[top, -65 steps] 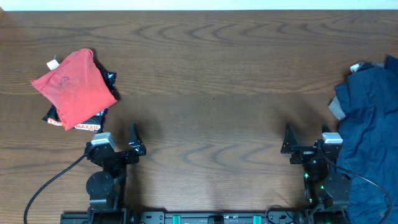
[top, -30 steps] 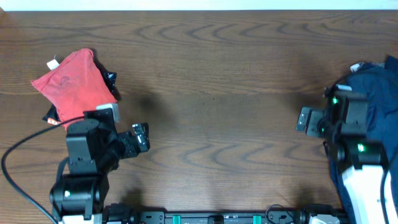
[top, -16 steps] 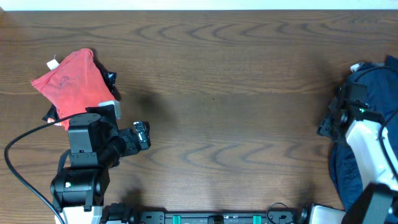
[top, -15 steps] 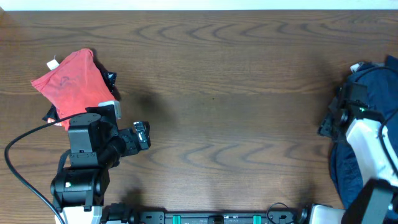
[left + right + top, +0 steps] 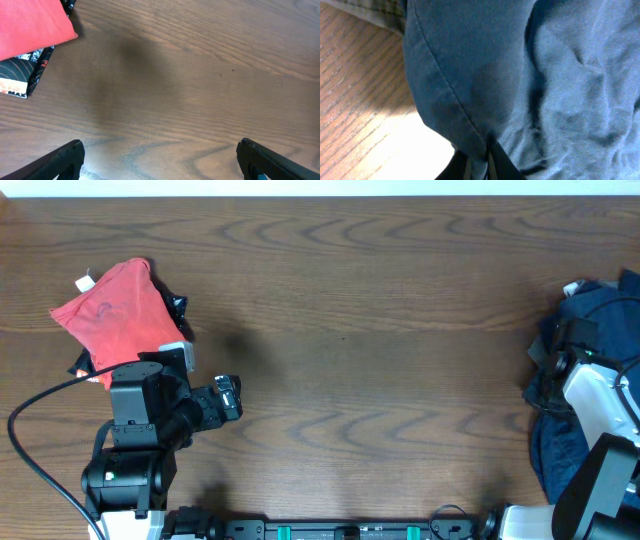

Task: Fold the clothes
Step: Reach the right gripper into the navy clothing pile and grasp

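Note:
The clothes (image 5: 605, 315) lie as a crumpled pile of dark navy cloth at the table's right edge. In the right wrist view the navy cloth (image 5: 530, 75) fills most of the frame. My right gripper (image 5: 479, 162) is shut on a stitched hem fold of it, pinched between the two fingers. From overhead, the right arm (image 5: 590, 395) reaches over the pile's left side. My left gripper (image 5: 160, 150) hangs open over bare wood at the front left, its fingertips (image 5: 75, 150) far apart and nothing between them.
A red garment (image 5: 118, 320) lies at the back left on top of a black printed packet (image 5: 25, 80), just behind the left arm (image 5: 135, 440). Brown wooden tabletop (image 5: 350, 330) spans the middle between the two arms.
The right arm swung right onto the navy pile and its jaws closed on a fold of cloth. The left arm has kept still for the last half second.

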Tool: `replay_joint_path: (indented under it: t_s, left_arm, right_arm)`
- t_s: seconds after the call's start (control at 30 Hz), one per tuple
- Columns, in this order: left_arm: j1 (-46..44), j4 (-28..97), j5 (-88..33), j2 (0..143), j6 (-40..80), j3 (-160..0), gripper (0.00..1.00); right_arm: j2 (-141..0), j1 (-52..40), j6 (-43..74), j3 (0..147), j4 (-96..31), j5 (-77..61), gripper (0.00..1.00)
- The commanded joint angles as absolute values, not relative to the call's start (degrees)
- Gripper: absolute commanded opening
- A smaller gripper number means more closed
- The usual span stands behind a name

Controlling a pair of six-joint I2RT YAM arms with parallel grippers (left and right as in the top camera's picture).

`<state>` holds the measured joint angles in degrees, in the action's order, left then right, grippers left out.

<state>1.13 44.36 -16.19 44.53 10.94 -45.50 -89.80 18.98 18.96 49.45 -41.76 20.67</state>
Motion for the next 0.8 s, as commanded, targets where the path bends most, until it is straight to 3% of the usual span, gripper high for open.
replay_joint_path:
  t_s: [0.0, 0.07, 0.1, 0.37, 0.67, 0.77]
  left_arm:
    - [1.32, 44.29, -16.47, 44.53, 11.46, -46.52, 0.98]
    - [1.32, 44.31, -16.47, 44.53, 11.46, -46.52, 0.98]
    - [1.32, 44.29, -16.47, 44.53, 11.46, -46.52, 0.98]
    - [1.32, 44.16, -16.47, 44.53, 11.46, -46.52, 0.98]
    - [1.32, 43.46, -16.47, 44.73, 11.46, -46.52, 0.98]
    - [1.32, 43.42, -16.47, 45.23, 11.46, -46.50, 0.98]
  right_arm:
    - [-89.45, 19.35, 19.29, 50.19, -41.28, 21.67, 0.09]
    - [-89.41, 19.35, 19.29, 50.30, -41.15, 21.67, 0.08]
    - [-89.36, 19.40, 19.27, 50.41, -41.23, 21.65, 0.01]
    - [-85.49, 19.44, 18.70, 61.04, -52.29, 15.31, 0.01]
    - [-77.49, 19.44, 6.50, 74.43, -55.96, -8.97, 0.01]
    - [-76.49, 19.44, 6.50, 74.43, -55.53, -9.69, 0.07]
